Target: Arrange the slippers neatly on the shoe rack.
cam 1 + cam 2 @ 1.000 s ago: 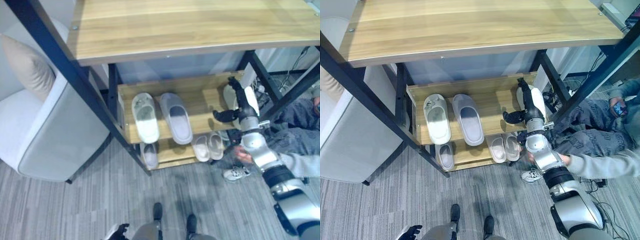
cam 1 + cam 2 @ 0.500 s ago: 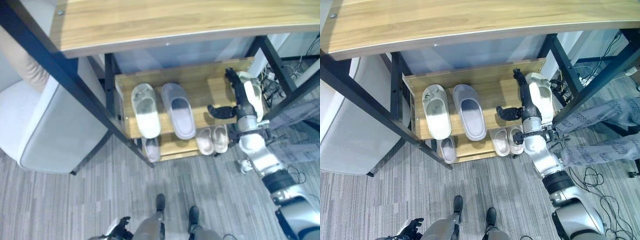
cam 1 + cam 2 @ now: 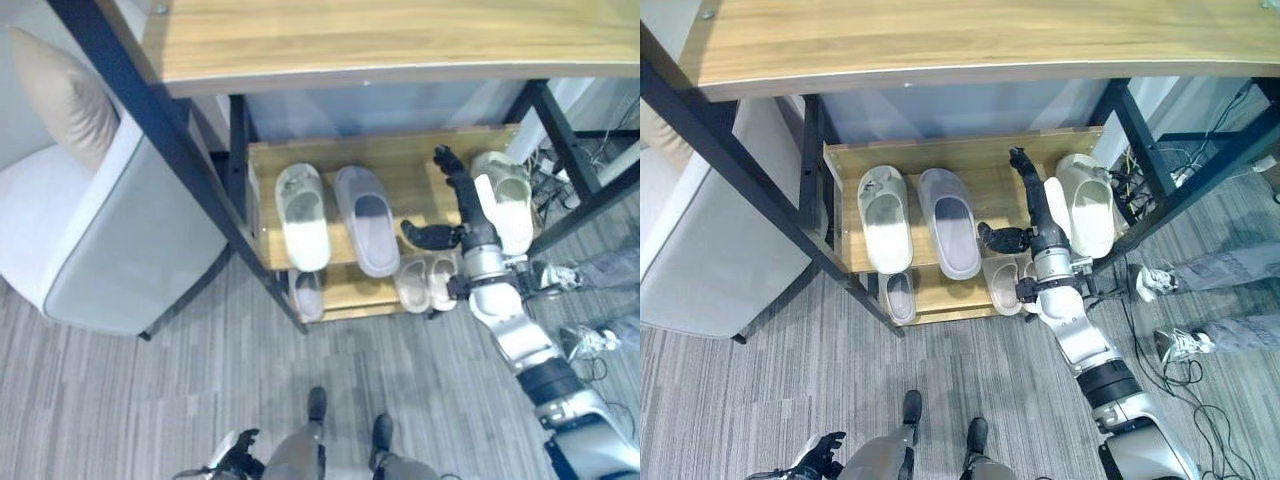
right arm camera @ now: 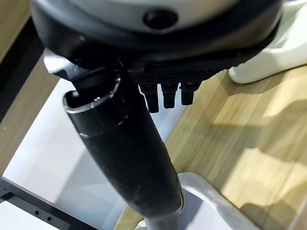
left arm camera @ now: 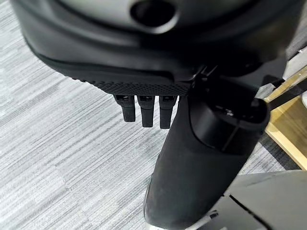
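Since a second ago the right robot hand [image 3: 1032, 215] has let the cream slipper [image 3: 1091, 207] settle at the right end of the shoe rack [image 3: 980, 160] middle shelf; fingers look relaxed, holding nothing, I think. Left robot hand [image 5: 144, 108] hangs unclenched. No readable labels.

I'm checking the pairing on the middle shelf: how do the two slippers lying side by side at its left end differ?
The off-white slipper is pale cream, while the grey slipper beside it is lavender-grey. The grey slipper looks longer and juts past the middle shelf's front edge; the off-white slipper ends about at that edge. Both lie sole down, openings up, toes pointing inward, roughly parallel and close together, so they look like a mismatched pair.
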You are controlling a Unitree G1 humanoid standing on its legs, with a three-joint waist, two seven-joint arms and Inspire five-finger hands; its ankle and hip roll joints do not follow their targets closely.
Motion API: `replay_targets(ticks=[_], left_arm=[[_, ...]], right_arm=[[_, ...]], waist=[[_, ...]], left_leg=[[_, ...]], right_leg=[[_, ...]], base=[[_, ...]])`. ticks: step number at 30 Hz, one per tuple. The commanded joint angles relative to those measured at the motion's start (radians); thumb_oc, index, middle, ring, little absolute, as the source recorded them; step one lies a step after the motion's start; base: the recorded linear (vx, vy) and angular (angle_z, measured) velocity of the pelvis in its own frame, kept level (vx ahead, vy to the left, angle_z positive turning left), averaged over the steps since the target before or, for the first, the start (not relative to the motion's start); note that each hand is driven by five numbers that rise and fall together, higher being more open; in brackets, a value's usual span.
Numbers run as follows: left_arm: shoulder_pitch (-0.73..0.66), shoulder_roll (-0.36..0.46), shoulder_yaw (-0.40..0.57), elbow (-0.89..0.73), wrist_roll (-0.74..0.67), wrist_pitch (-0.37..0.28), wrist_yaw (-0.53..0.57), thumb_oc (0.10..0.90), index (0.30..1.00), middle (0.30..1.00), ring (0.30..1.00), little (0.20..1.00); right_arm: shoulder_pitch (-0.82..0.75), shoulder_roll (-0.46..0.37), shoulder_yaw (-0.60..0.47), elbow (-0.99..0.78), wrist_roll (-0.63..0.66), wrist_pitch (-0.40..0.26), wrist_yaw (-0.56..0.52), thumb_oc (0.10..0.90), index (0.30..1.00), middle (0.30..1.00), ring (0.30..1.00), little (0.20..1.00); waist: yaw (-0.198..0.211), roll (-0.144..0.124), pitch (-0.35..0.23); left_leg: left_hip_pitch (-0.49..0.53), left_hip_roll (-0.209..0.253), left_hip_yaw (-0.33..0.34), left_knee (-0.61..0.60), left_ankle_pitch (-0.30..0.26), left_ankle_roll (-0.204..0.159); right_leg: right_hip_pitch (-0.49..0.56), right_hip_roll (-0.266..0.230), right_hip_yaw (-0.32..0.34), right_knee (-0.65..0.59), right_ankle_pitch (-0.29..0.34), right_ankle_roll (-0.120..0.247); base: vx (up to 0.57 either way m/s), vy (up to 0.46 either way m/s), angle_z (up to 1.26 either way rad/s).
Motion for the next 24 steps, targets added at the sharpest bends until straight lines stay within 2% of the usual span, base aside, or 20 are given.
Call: replay_targets(ticks=[1,11,15,16,18,19,20,24], left_arm=[[-0.042,-0.043,-0.026,0.053,-0.022,-0.028,0.011,0.800,0.900,0.900,0.900,0.900],[-0.039,-0.028,-0.030,0.085,-0.034,-0.031,0.015,0.800,0.900,0.900,0.900,0.900],[-0.060,-0.024,-0.037,0.077,-0.047,-0.036,0.019,0.800,0.900,0.900,0.900,0.900],[-0.067,-0.024,-0.039,0.074,-0.050,-0.037,0.021,0.800,0.900,0.900,0.900,0.900],[-0.080,-0.024,-0.039,0.065,-0.061,-0.039,0.026,0.800,0.900,0.900,0.900,0.900],[-0.089,-0.024,-0.039,0.061,-0.066,-0.040,0.026,0.800,0.900,0.900,0.900,0.900],[-0.092,-0.025,-0.039,0.059,-0.068,-0.040,0.027,0.800,0.900,0.900,0.900,0.900],[-0.103,-0.032,-0.038,0.045,-0.080,-0.040,0.030,0.800,0.900,0.900,0.900,0.900]], right_arm=[[-0.212,-0.016,-0.058,0.045,0.045,-0.097,-0.084,0.800,0.900,0.900,0.900,0.900],[-0.311,-0.057,-0.061,0.198,0.110,-0.094,-0.119,0.800,0.900,0.900,0.900,0.900],[-0.326,-0.066,-0.067,0.210,0.139,-0.104,-0.130,0.800,0.900,0.900,0.900,0.900],[-0.324,-0.066,-0.068,0.211,0.143,-0.105,-0.131,0.750,0.825,0.825,0.825,0.825],[-0.312,-0.061,-0.072,0.207,0.150,-0.108,-0.132,0.535,0.502,0.502,0.502,0.502],[-0.307,-0.057,-0.066,0.213,0.154,-0.104,-0.125,0.493,0.439,0.439,0.439,0.439],[-0.299,-0.053,-0.065,0.214,0.155,-0.102,-0.122,0.400,0.300,0.300,0.300,0.300],[-0.230,-0.007,-0.058,0.239,0.171,-0.094,-0.097,0.400,0.300,0.300,0.300,0.300]], waist=[[0.044,-0.026,-0.027],[0.083,-0.038,0.018],[0.092,-0.041,0.036],[0.094,-0.042,0.040],[0.095,-0.044,0.045],[0.094,-0.044,0.047],[0.094,-0.045,0.047],[0.087,-0.048,0.049]], left_leg=[[0.042,0.019,-0.078,0.001,-0.133,-0.024],[-0.032,0.010,-0.113,0.015,-0.115,-0.027],[-0.060,0.004,-0.127,0.026,-0.113,-0.029],[-0.067,0.003,-0.130,0.029,-0.112,-0.030],[-0.077,0.000,-0.136,0.032,-0.112,-0.031],[-0.079,-0.001,-0.139,0.034,-0.113,-0.032],[-0.079,-0.002,-0.141,0.035,-0.114,-0.032],[-0.077,-0.003,-0.149,0.040,-0.120,-0.028]], right_leg=[[-0.019,-0.026,0.004,0.000,-0.066,0.044],[-0.064,-0.031,-0.026,0.000,-0.053,0.045],[-0.079,-0.036,-0.040,0.000,-0.049,0.046],[-0.082,-0.037,-0.042,0.000,-0.048,0.047],[-0.086,-0.040,-0.049,0.001,-0.049,0.046],[-0.086,-0.040,-0.054,0.003,-0.051,0.046],[-0.085,-0.041,-0.056,0.003,-0.052,0.046],[-0.081,-0.044,-0.061,0.006,-0.054,0.045]], base=[[-0.03,0.015,0.08],[-0.01,0.025,0.14],[-0.01,0.019,0.13],[-0.01,0.022,0.16],[-0.01,0.012,0.12],[0.00,-0.005,0.10],[0.01,0.004,0.08],[0.01,0.007,0.06]])
